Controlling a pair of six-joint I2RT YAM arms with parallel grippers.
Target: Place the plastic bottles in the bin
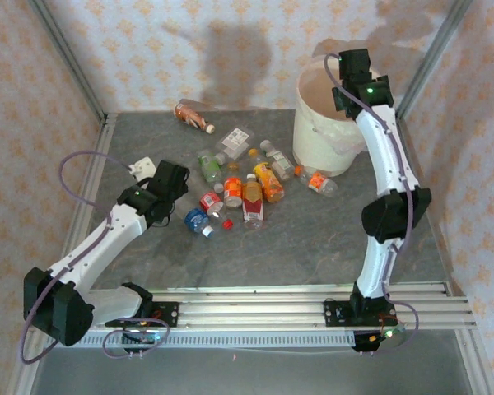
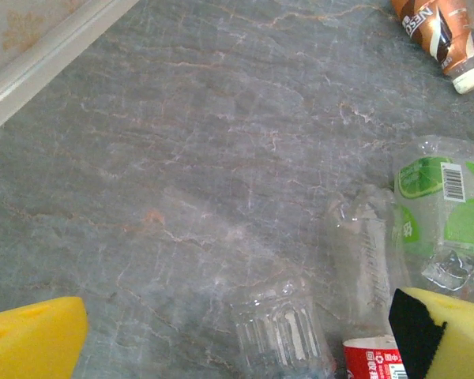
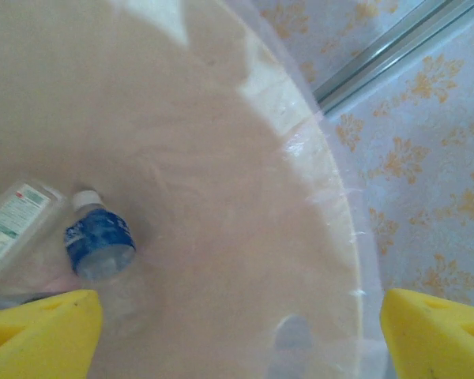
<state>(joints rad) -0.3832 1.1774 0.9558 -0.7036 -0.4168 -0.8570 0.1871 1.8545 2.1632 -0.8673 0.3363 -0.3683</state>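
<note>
Grey table (image 1: 313,239), patterned walls around. At the bottom of the overhead view a rail (image 1: 255,317) carries both arm bases. The left gripper (image 1: 171,177) is left of centre, well above the table, just beside the pile. Its wrist view shows yellow pads (image 2: 31,339) spread wide with nothing held, and a green-label bottle (image 2: 442,209) lies at right of frame under it. The bottles (image 1: 247,189) on the table number about ten. They are loose at centre, lying on their sides, with red, orange, blue and green labels mixed. One orange-label bottle (image 1: 319,181) is just beside the bin foot, and a brown bottle (image 1: 193,117) lies apart at upper left by the back wall. The bin (image 1: 317,140) stands upright, upper right of centre. The right gripper (image 1: 356,74) is above the right part of the bin's mouth, jaws well apart and empty, looking down inside. There a blue-label bottle (image 3: 99,241) and a white-label bottle (image 3: 12,217) lie on the bottom. Judged early stage: at least two are in, and most of the pile is left to move.
</note>
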